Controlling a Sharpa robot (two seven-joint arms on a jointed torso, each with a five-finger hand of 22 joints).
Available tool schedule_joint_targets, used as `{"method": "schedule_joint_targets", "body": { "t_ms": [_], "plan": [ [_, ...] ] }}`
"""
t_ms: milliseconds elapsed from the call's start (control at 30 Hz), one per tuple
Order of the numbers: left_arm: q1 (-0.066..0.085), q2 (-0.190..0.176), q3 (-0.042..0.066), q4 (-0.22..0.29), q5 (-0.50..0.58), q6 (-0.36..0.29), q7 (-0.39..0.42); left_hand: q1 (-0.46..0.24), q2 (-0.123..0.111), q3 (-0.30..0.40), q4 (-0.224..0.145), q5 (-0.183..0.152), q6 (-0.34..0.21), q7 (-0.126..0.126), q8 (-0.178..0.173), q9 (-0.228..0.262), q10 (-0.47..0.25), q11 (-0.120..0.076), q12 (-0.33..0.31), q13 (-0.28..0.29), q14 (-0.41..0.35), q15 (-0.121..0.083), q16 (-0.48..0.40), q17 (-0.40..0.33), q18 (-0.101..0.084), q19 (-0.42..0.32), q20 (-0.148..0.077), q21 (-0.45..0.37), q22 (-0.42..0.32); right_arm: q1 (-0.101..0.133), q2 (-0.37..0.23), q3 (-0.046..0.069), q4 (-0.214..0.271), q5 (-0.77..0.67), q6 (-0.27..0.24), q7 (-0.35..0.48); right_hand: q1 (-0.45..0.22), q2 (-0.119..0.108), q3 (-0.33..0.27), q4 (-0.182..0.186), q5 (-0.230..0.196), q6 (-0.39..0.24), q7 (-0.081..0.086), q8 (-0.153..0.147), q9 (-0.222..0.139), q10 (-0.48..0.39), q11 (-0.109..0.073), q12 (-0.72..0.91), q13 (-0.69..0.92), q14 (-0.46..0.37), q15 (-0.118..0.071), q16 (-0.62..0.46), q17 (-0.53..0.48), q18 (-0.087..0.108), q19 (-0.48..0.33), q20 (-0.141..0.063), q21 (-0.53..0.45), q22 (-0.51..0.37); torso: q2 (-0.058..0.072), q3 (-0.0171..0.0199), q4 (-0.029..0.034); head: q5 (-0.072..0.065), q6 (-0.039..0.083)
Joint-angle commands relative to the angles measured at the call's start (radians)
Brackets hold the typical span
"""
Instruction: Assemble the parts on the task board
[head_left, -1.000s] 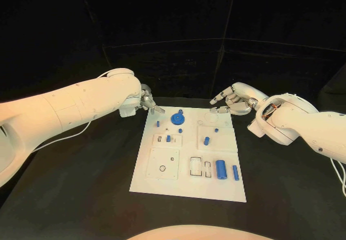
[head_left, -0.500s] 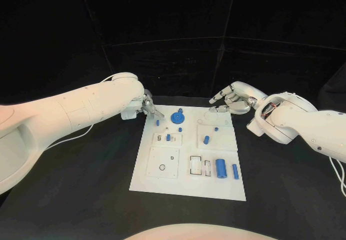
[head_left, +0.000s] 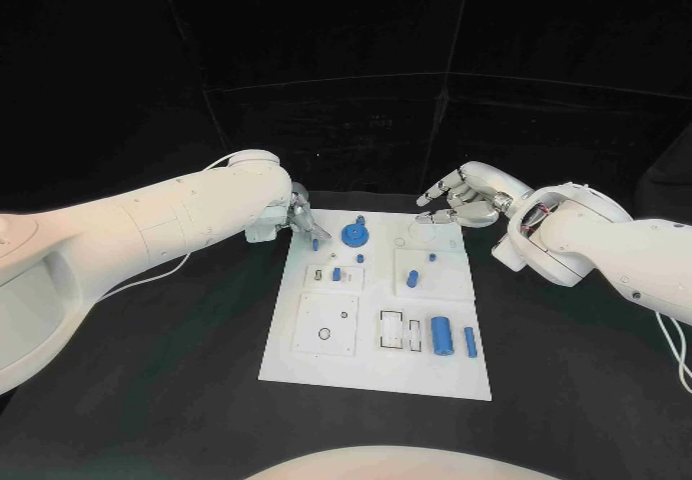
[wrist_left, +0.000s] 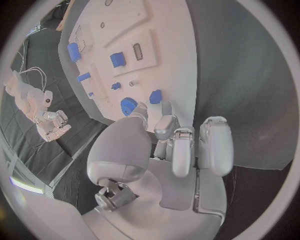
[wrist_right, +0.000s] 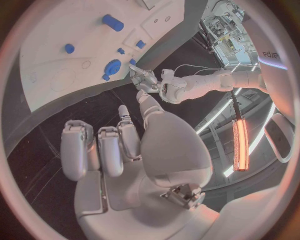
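Note:
The white task board (head_left: 335, 372) lies in the middle of the black table. Blue parts sit on it: a round gear-like piece (head_left: 355, 238) near the far edge, small pegs (head_left: 413, 280) mid-board, a thick cylinder (head_left: 441, 337) and a slim bar (head_left: 470, 343) near the front right. My left hand (head_left: 299, 217) hangs over the board's far left corner, fingertips just beside a small blue piece (head_left: 316, 243), holding nothing. The left wrist view has that piece (wrist_left: 155, 96) and the gear (wrist_left: 128, 105) just past the thumb. My right hand (head_left: 462, 200) hovers empty at the far right corner, fingers loosely bent.
Bare black table (head_left: 173, 380) surrounds the board on all sides. A thin white cable (head_left: 152, 270) trails under the left arm. The right wrist view shows the left hand (wrist_right: 153, 82) beyond the board (wrist_right: 56, 45).
My left hand has dropped slightly toward the board, its fingertips now nearer the small blue piece. The right hand has stayed almost still near the board's far right corner.

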Motion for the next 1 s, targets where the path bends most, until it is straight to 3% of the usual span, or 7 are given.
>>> {"method": "schedule_joint_targets", "body": {
  "t_ms": [33, 467, 767, 1000],
  "plan": [
    [0.000, 0.003, 0.000, 0.001, -0.011, 0.008, 0.026, 0.010, 0.000, -0.003, -0.002, -0.005, 0.007, 0.001, -0.002, -0.002, 0.005, -0.005, 0.005, 0.001, 0.104, -0.001, 0.003, 0.263, 0.012, 0.009, 0.004, 0.002, 0.003, 0.002, 0.001, 0.001, 0.001, 0.002, 0.002, 0.007, 0.006, 0.008, -0.005, -0.003, 0.005, 0.005, 0.002, 0.006, -0.001, -0.002, -0.007, 0.000, 0.076, 0.076, -0.008, -0.006, 0.127, -0.002, -0.003, -0.004, -0.005, 0.009, 0.000, -0.0003, 0.0005, 0.000, -0.001],
    [-0.002, -0.002, 0.000, 0.000, -0.011, 0.016, 0.027, 0.019, 0.005, -0.004, -0.007, -0.006, 0.009, 0.001, -0.002, -0.004, 0.005, -0.005, 0.006, 0.001, 0.104, -0.001, 0.003, 0.263, 0.012, 0.009, 0.003, 0.002, 0.003, 0.002, 0.000, 0.001, 0.002, 0.002, 0.001, 0.006, 0.007, 0.009, -0.005, -0.003, 0.007, 0.006, 0.002, 0.007, 0.000, -0.002, -0.007, -0.001, 0.075, 0.075, -0.008, -0.006, 0.126, -0.002, -0.003, -0.004, -0.005, 0.008, -0.001, 0.0005, 0.0020, 0.001, -0.001],
    [-0.002, -0.005, 0.000, 0.004, -0.011, 0.025, 0.024, 0.039, 0.015, -0.004, -0.018, -0.005, 0.014, 0.000, 0.000, -0.009, 0.006, -0.006, 0.006, 0.001, 0.104, -0.002, 0.003, 0.263, 0.012, 0.008, 0.003, 0.001, 0.003, 0.002, -0.002, 0.001, 0.002, 0.002, 0.000, 0.006, 0.007, 0.010, -0.005, -0.003, 0.009, 0.007, 0.001, 0.007, 0.000, -0.002, -0.007, -0.001, 0.076, 0.075, -0.008, -0.007, 0.125, -0.002, -0.003, -0.005, -0.005, 0.008, 0.000, -0.0008, 0.0005, 0.004, -0.002],
    [-0.002, -0.007, 0.000, 0.012, -0.009, 0.021, 0.024, 0.060, 0.027, 0.001, -0.031, -0.005, 0.015, 0.000, 0.001, -0.013, 0.006, -0.006, 0.006, 0.000, 0.104, -0.002, 0.003, 0.263, 0.012, 0.008, 0.003, 0.000, 0.001, 0.002, 0.000, 0.001, 0.000, 0.002, -0.006, 0.006, 0.008, 0.010, -0.006, -0.003, 0.013, 0.008, 0.001, 0.008, 0.000, -0.003, -0.007, -0.002, 0.075, 0.075, -0.008, -0.008, 0.124, -0.002, -0.004, -0.005, -0.006, 0.006, 0.000, -0.0002, 0.0003, -0.001, 0.001]
  ]
}}
